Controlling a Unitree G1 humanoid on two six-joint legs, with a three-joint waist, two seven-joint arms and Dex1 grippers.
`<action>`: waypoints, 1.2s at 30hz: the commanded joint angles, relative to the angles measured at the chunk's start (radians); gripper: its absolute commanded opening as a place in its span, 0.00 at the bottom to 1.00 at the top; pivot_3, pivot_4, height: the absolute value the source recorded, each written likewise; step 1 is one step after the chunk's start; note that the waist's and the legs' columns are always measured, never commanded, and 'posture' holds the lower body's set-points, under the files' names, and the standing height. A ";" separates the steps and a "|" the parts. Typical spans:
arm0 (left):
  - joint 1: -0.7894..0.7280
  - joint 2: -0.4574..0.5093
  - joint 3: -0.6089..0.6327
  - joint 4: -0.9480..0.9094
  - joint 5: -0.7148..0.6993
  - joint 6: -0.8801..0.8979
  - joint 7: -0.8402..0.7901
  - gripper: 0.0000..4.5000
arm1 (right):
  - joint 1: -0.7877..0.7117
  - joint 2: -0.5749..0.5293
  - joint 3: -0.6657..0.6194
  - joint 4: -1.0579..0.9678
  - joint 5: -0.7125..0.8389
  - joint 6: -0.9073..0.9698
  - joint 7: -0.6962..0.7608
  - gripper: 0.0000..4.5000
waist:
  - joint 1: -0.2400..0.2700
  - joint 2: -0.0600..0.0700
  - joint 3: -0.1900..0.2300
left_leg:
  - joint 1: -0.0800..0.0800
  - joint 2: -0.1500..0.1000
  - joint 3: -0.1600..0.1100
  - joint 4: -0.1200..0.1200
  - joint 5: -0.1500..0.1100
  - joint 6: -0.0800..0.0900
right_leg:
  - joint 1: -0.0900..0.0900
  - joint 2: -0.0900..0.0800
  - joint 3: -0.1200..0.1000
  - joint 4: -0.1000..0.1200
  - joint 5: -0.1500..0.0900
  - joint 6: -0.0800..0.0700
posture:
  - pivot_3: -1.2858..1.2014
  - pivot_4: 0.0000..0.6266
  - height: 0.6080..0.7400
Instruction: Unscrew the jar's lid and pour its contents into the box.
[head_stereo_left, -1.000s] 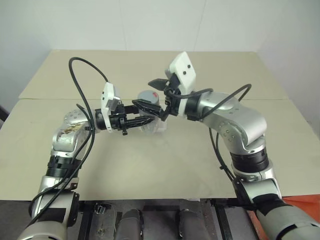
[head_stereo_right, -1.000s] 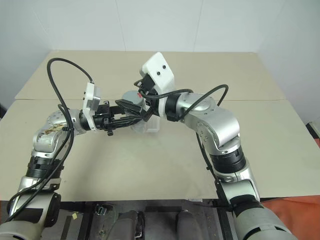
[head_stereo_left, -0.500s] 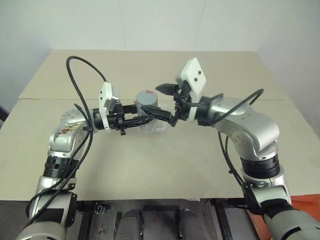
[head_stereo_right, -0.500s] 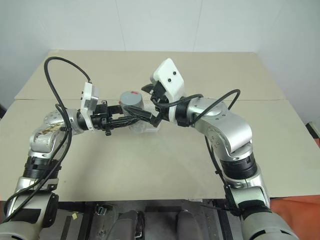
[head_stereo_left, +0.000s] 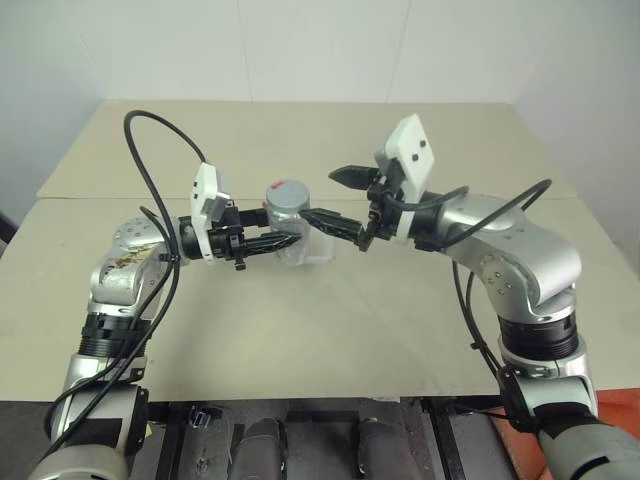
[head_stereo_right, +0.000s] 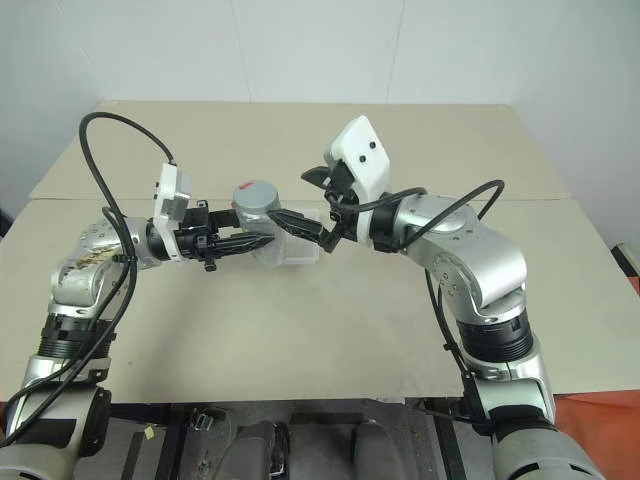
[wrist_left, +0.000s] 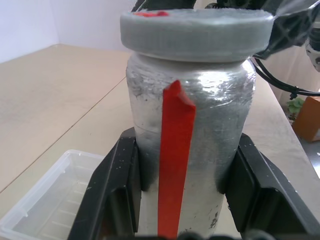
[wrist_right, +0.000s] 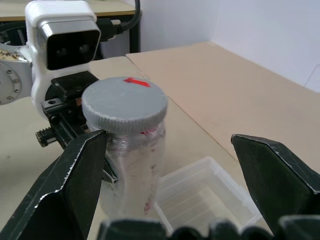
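Observation:
My left gripper (head_stereo_left: 290, 236) is shut on the jar (head_stereo_left: 288, 228) and holds it upright above the table. The jar is cloudy and clear, with a red strip down its side (wrist_left: 172, 150). Its grey lid (head_stereo_left: 285, 194), marked red on top, sits on the jar. The contents are hidden behind the cloudy wall. My right gripper (head_stereo_left: 320, 194) stands open just right of the lid, one fingertip (wrist_right: 97, 137) close beside the lid's rim (wrist_right: 125, 105). The clear plastic box (head_stereo_left: 318, 250) lies on the table just under and behind the jar, also seen as the box (wrist_right: 200, 195).
The beige table (head_stereo_left: 320, 330) stretches wide on all sides, with a seam (head_stereo_left: 100, 198) running across behind the arms. A white wall closes off the far edge. An orange object (head_stereo_left: 612, 402) sits past the table's near right corner.
My right gripper, open all along, has drawn back to the right from around the lid. The jar, with the lid on, stays in my left gripper.

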 joint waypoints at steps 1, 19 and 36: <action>-0.001 0.006 0.017 -0.062 -0.032 0.001 -0.023 0.42 | -0.005 -0.009 -0.039 -0.019 -0.003 -0.025 -0.007 0.99 | 0.000 0.000 0.000 | 0.000 0.000 0.000 0.000 0.000 0.000 | 0.000 0.000 0.000 0.000 0.000 0.000 | 0.52 0.24 1.00; 0.012 0.020 0.025 -0.094 -0.043 0.013 -0.037 0.42 | -0.005 -0.036 -0.027 -0.007 -0.020 -0.030 0.014 0.99 | 0.000 0.000 0.000 | 0.000 0.000 0.000 0.000 0.000 0.000 | 0.000 0.000 0.000 0.000 0.000 0.000 | 0.52 0.24 1.00; -0.033 0.024 0.015 -0.004 -0.024 -0.012 -0.078 0.42 | 0.026 -0.140 -0.100 0.008 0.160 -0.090 0.337 0.99 | 0.001 0.000 0.000 | 0.000 0.000 0.000 0.000 0.000 0.000 | 0.001 0.000 0.000 -0.006 0.000 0.000 | 0.52 0.24 1.00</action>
